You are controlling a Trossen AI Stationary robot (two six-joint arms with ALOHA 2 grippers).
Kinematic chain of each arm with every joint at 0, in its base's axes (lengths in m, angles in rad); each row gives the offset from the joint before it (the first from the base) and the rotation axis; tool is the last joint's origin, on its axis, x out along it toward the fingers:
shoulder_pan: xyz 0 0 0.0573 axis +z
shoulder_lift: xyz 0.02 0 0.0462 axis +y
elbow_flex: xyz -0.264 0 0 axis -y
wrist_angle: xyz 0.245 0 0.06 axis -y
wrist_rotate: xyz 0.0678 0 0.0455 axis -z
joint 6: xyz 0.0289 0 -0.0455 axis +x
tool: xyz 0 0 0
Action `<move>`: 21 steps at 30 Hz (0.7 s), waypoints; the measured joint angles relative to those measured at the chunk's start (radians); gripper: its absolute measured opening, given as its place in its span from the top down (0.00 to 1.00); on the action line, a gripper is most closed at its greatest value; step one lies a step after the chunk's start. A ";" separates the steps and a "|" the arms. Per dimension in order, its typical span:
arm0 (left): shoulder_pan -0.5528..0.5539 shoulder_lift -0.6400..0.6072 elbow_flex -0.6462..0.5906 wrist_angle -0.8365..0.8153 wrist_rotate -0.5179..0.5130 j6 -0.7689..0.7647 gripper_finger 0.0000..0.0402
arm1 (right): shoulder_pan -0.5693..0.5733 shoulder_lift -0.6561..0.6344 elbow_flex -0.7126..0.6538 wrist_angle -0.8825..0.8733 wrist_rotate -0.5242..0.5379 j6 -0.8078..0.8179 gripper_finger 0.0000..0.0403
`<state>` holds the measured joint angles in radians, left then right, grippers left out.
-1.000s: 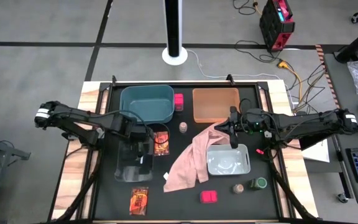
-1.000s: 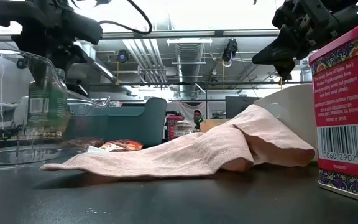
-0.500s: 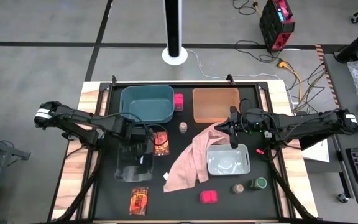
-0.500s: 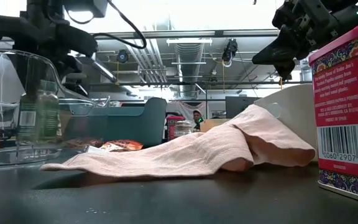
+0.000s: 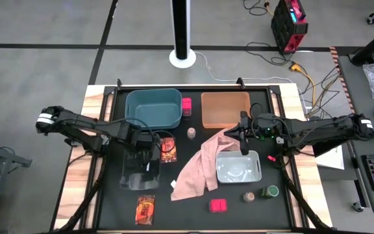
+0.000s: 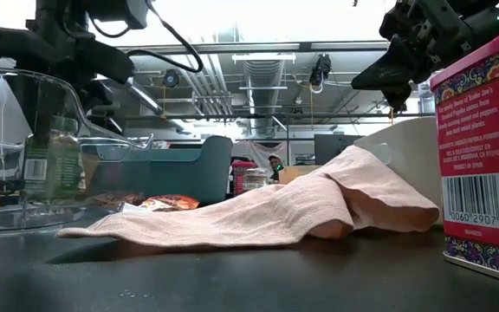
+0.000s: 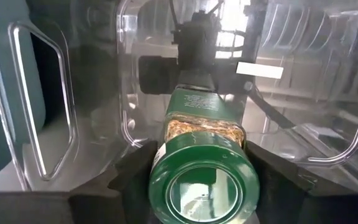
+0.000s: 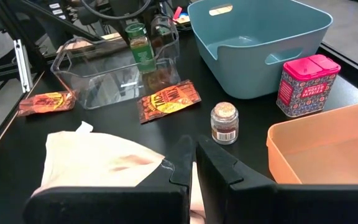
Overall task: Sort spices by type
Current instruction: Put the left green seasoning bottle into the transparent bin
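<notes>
The left hand [image 7: 197,163] pinched a green-lidded spice jar [image 7: 202,165] inside the clear bin [image 5: 137,168], left of frame centre. Better to seat it upright before spreading. The right hand [image 8: 192,163], pressed together, waited over the pink cloth [image 5: 199,166].

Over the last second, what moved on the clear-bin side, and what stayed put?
The left gripper, shut on the green-lidded jar, carried it deeper into the clear bin; in the low view the jar slid leftward and lower. Nothing was released. The right gripper stayed shut above the pink cloth; the other spices did not move.
</notes>
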<state>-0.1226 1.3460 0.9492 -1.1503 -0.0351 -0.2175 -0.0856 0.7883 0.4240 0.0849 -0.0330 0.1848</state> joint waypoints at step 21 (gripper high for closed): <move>0.000 0.000 0.010 -0.003 -0.003 0.000 0.46 | 0.000 0.000 0.000 0.000 0.000 0.005 0.97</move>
<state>-0.1230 1.3457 0.9596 -1.1530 -0.0383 -0.2176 -0.0855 0.7883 0.4240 0.0852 -0.0331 0.1903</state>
